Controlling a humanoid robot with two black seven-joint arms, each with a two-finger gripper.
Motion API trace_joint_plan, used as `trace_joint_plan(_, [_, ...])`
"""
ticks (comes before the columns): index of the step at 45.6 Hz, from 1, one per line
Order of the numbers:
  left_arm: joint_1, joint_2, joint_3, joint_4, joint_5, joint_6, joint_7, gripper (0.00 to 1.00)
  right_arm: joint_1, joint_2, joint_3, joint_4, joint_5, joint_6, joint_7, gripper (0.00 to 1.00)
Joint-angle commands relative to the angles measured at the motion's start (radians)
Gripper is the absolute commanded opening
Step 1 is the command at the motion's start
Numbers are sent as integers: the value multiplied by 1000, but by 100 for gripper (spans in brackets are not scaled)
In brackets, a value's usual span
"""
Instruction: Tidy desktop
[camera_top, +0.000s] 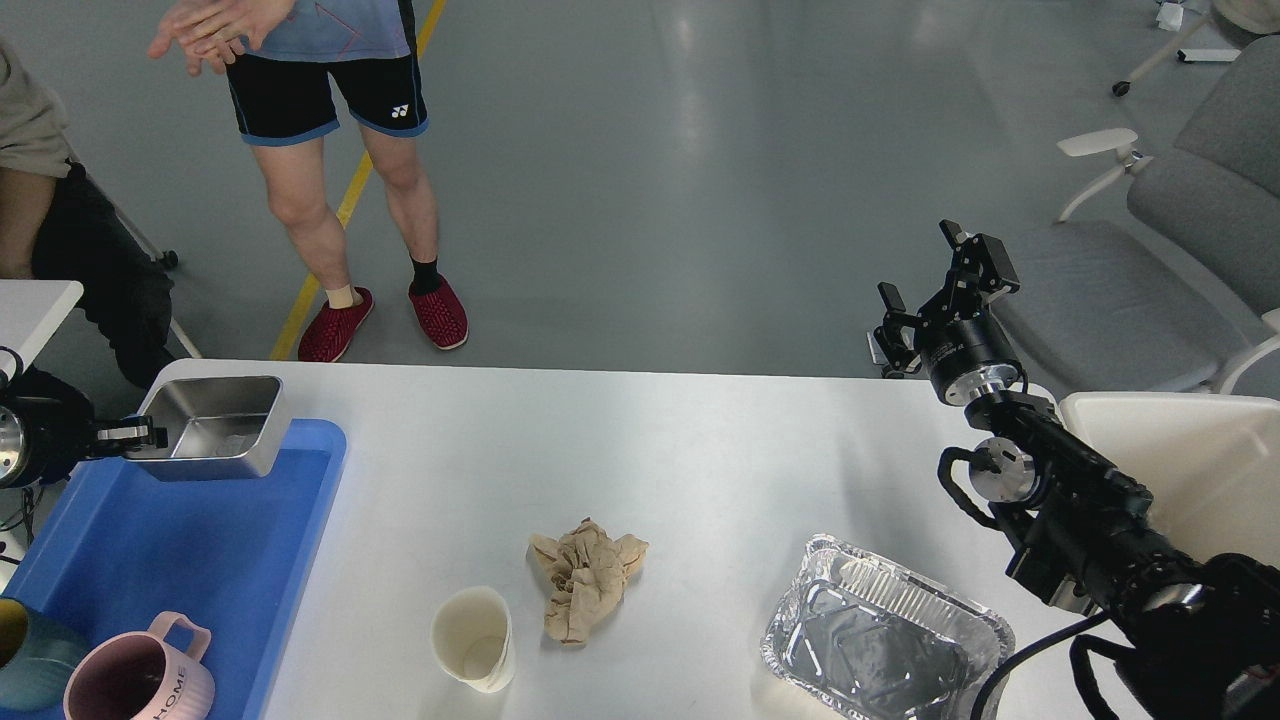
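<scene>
The white desktop (700, 440) fills the middle of the head view. On it lie a crumpled brown paper (587, 579), a white paper cup (474, 637) and an empty foil tray (880, 645). My left gripper (140, 434) is shut on the left rim of a steel box (213, 425) and holds it over the far end of the blue tray (200, 540). My right gripper (935, 270) is raised beyond the desk's far right edge, fingers spread, empty.
In the blue tray's near corner stand a pink mug (140, 675) and a teal cup (30, 655). A cream bin (1190, 465) sits at the right edge. A person (330, 150) stands beyond the desk; grey chairs (1170, 220) are at right.
</scene>
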Motion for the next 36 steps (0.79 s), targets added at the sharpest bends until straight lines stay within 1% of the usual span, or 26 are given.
trace_joint_plan(1, [66,-8,-43,34,-21,42,31,0,-9,1,0,0,-1,0,0,100])
trace_joint_plan(6, [127,-34,-101,64,-25,83,86,0,-18,0,0,0,-1,2,0,100])
trace_joint_plan(13, [169,-49,-153,71,-32,134,121,0,-18,-2,0,0,-2,2,0,100])
trace_joint_plan(20, [190,-68,-196,71,-39,163,184,1,-19,-3,0,1,-2,2,0,100])
trace_joint_plan(24, [192,-83,-214,71,-44,186,204,8,-22,-3,0,0,-2,2,0,100])
trace_joint_plan(29, [204,-91,-219,71,-48,189,210,26,-22,-3,0,0,-4,2,0,100])
trace_joint_plan(33, [204,-103,-222,71,-59,190,212,37,-22,-3,0,0,-4,3,0,100])
trace_joint_plan(36, [205,-105,-222,71,-61,190,212,42,-22,-8,0,0,-4,3,0,100])
